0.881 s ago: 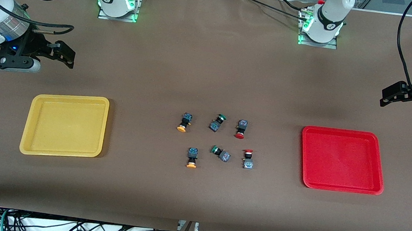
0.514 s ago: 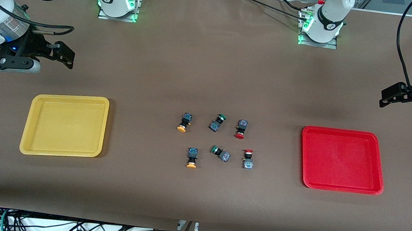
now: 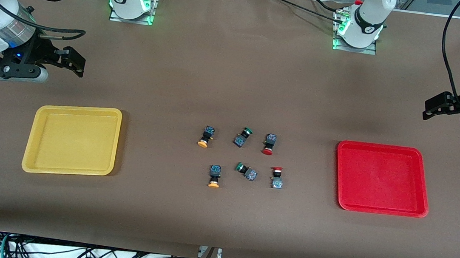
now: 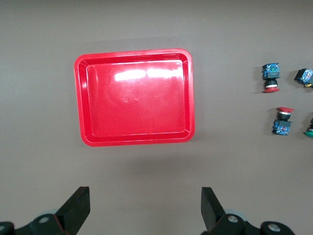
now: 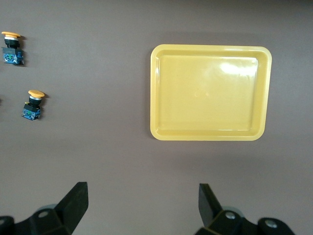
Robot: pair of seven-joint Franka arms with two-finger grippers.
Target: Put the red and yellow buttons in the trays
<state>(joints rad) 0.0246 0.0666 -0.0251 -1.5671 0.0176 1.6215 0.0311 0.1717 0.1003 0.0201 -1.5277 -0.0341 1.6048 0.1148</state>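
**Six switches mid-table, both arms parked high**

Red and yellow buttons (image 3: 242, 158) cluster at frame centre – yellow tray (image 3: 72, 140) left, red tray (image 3: 382, 179) right; right gripper (image 3: 75, 61) upper left, left gripper (image 3: 435, 108) upper right (both jaws wide, empty), roughly equally distant.

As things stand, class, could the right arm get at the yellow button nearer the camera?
Probably yes: the open right gripper hangs over bare table, and the yellow button lies apart from its neighbours with nothing in between.
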